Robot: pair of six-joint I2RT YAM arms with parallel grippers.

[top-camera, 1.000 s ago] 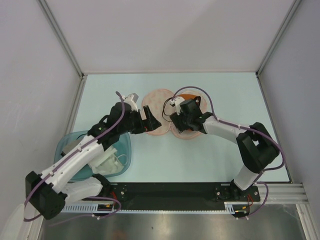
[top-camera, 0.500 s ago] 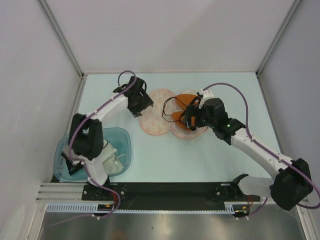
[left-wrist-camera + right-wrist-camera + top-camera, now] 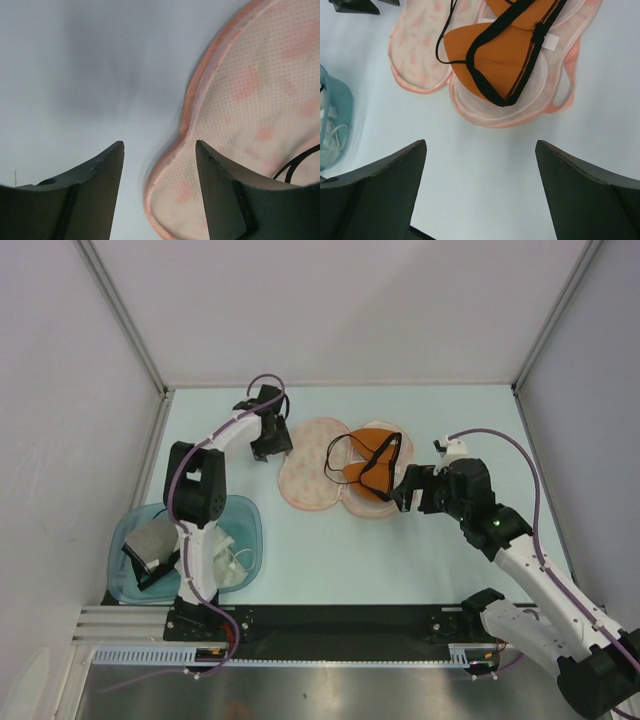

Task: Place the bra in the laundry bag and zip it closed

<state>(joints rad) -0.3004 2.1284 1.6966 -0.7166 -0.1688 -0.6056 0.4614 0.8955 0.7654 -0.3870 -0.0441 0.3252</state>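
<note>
Bra (image 3: 368, 462) sits in laundry bag (image 3: 303, 487) | flap open, folding and zipping to do | left gripper (image 3: 159, 150) parted beside flap edge | right gripper (image 3: 480, 144) released, empty

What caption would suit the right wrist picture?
Open right gripper near the orange bra lying in the open laundry bag.

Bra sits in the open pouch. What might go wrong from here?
The bra's black strap loops out over the laundry bag's other half; folding it shut may trap the strap at the rim. The left tool straddles only that thin rim, so its pinch might slip.
</note>
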